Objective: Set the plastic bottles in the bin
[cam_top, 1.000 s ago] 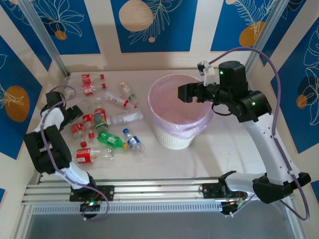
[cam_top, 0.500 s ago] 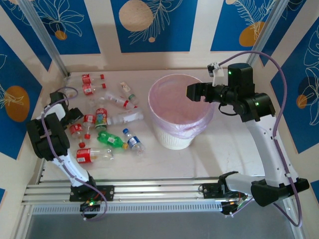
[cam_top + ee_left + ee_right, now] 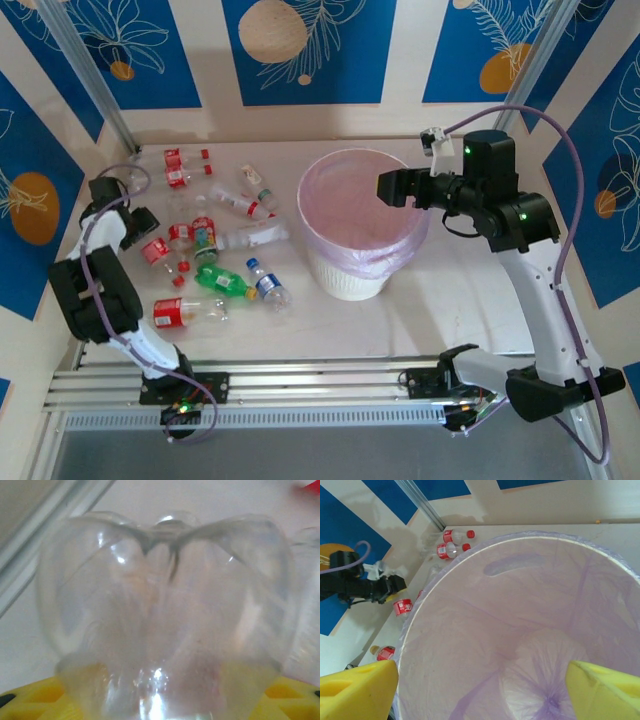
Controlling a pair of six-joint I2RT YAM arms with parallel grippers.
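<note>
Several crushed plastic bottles [image 3: 225, 281] with red, green and blue labels lie on the left of the table. My left gripper [image 3: 137, 228] is at the far left edge of that group. Its yellow fingers [image 3: 30, 702] press both sides of a clear bottle [image 3: 160, 605] whose base faces the camera; in the top view this bottle [image 3: 156, 249] has a red label. The bin [image 3: 362, 275], a white ribbed basket with a pink liner, stands mid-table. My right gripper [image 3: 386, 187] hangs open and empty over the bin's right side, and below it the liner [image 3: 520, 630] holds no bottle.
A metal post [image 3: 85, 75] and the left wall stand close to my left arm. Red caps [image 3: 184, 267] are still on some of the bottles. Two red-capped bottles [image 3: 454, 542] lie at the far side beyond the bin's rim [image 3: 445, 575]. Bare table lies in front of and right of the bin.
My left gripper has closed from wide open onto the red-labelled bottle and turned it slightly. My right gripper drifted a little to the right over the bin.
</note>
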